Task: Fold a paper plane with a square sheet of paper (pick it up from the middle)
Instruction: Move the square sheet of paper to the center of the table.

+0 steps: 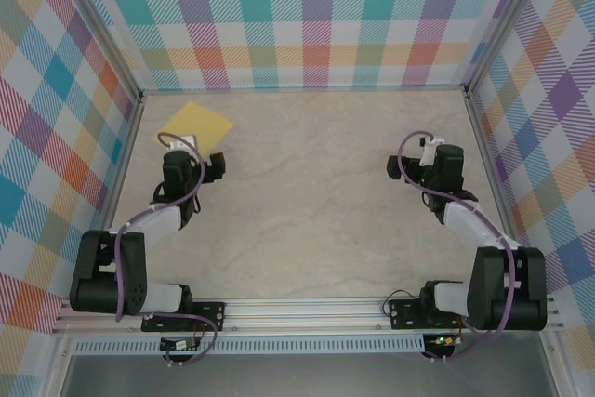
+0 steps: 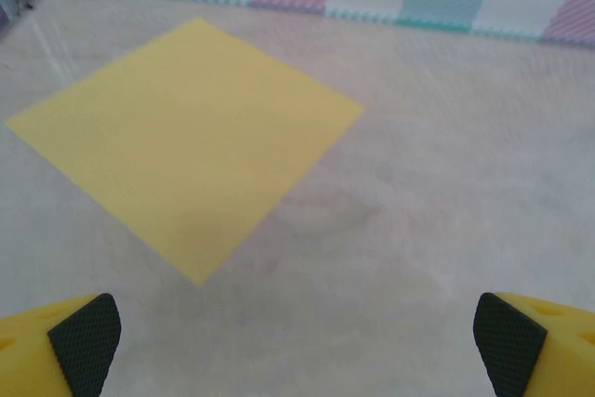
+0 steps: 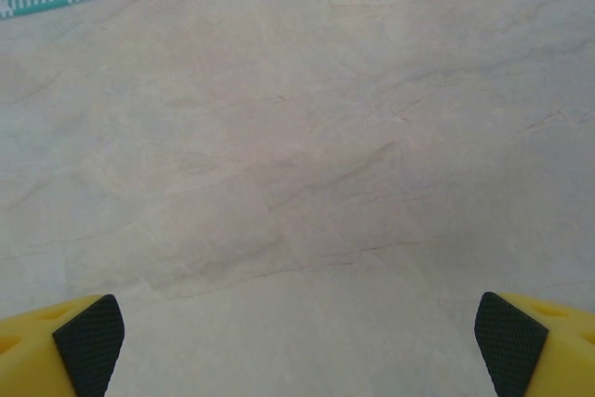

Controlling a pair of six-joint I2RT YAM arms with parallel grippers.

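Flat on the table [image 1: 307, 230], near the far left corner: paper [image 1: 193, 124], unfolded, uncreased, turned like a diamond, one corner pointing back toward the arm. Just short of that near corner: left gripper [image 2: 297, 346], jaws spread wide, holding nothing, clear of the sheet. Well apart, on the right side: right gripper [image 3: 297, 346], jaws equally wide, gripping nothing, over bare tabletop. Beyond the paper: checked wall [image 1: 307, 16].

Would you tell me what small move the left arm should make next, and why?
Probably ease the left gripper forward and down over the middle of the square sheet of paper. The sheet lies flat, unfolded and untouched ahead of its open jaws; the right gripper is far across the table.
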